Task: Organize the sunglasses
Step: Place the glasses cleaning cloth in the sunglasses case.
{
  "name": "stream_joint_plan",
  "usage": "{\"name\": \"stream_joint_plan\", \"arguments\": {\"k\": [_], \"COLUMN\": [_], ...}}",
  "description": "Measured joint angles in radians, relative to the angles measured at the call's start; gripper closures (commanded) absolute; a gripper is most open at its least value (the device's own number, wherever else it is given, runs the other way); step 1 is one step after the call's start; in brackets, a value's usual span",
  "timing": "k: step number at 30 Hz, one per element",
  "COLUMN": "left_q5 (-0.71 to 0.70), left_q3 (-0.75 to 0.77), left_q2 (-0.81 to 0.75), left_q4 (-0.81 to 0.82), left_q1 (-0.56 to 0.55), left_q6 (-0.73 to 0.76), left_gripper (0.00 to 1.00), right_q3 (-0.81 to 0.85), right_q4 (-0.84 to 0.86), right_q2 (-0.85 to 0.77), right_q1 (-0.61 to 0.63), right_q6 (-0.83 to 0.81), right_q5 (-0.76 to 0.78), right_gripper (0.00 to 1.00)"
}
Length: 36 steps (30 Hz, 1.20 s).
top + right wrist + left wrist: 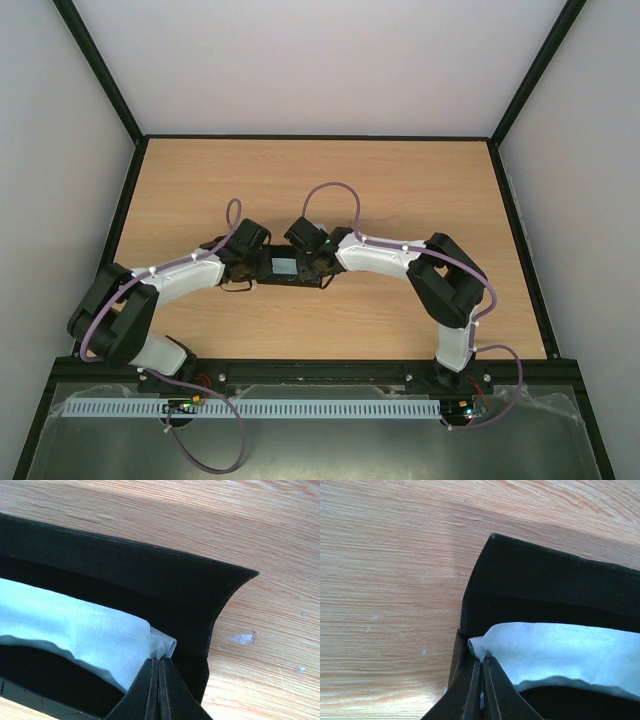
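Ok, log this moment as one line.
left tool: shut on cloth end | right tool: shut on cloth end | case: open | sunglasses: unseen

A light wooden tabletop (pixel 400 180) with a fine straight grain was seen across the middle of the overhead view, bordered by a thin black frame (pixel 320 137). Only one thing was found lying directly on it: a black oblong case (pixel 285 267), set lengthwise from left to right at the centre of the board, well apart from every edge. In the left wrist view, bare wood was shown to the left of and above the case's end. A few small white specks (pixel 242 638) were noted on the wood at the lower right of the right wrist view, near the case's corner.
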Motion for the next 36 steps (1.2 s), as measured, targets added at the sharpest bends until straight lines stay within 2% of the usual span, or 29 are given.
{"name": "stream_joint_plan", "arguments": {"k": [3, 11, 14, 19, 23, 28, 34, 36], "left_q5": [0.0, 0.001, 0.0, -0.006, -0.008, -0.005, -0.004, -0.006], "left_q3": [0.0, 0.0, 0.0, 0.002, 0.005, 0.029, 0.036, 0.036], "left_q2": [0.0, 0.0, 0.0, -0.004, -0.017, -0.024, -0.035, -0.044], "left_q4": [0.0, 0.001, 0.003, -0.002, -0.016, -0.027, -0.032, -0.037], "left_q1": [0.0, 0.0, 0.0, 0.0, 0.0, 0.0, -0.001, -0.001], "left_q6": [0.0, 0.004, 0.006, 0.006, 0.005, 0.006, 0.009, 0.008], "left_gripper": [0.91, 0.79, 0.71, 0.5, 0.4, 0.24, 0.21, 0.18], "right_q3": [0.0, 0.0, 0.008, 0.032, 0.049, 0.068, 0.078, 0.078], "right_q4": [0.0, -0.001, -0.002, -0.006, -0.017, -0.045, -0.061, -0.067], "right_q2": [0.0, 0.0, 0.0, 0.0, -0.002, -0.007, -0.022, -0.036], "right_q1": [0.0, 0.0, 0.0, 0.0, 0.0, 0.0, 0.0, 0.0], "right_q6": [0.0, -0.003, -0.004, -0.004, -0.004, -0.008, -0.008, -0.006], "right_q5": [0.0, -0.001, -0.003, -0.002, 0.002, 0.016, 0.024, 0.027], "right_gripper": [0.98, 0.87, 0.86, 0.85, 0.85, 0.85, 0.84, 0.77]}}
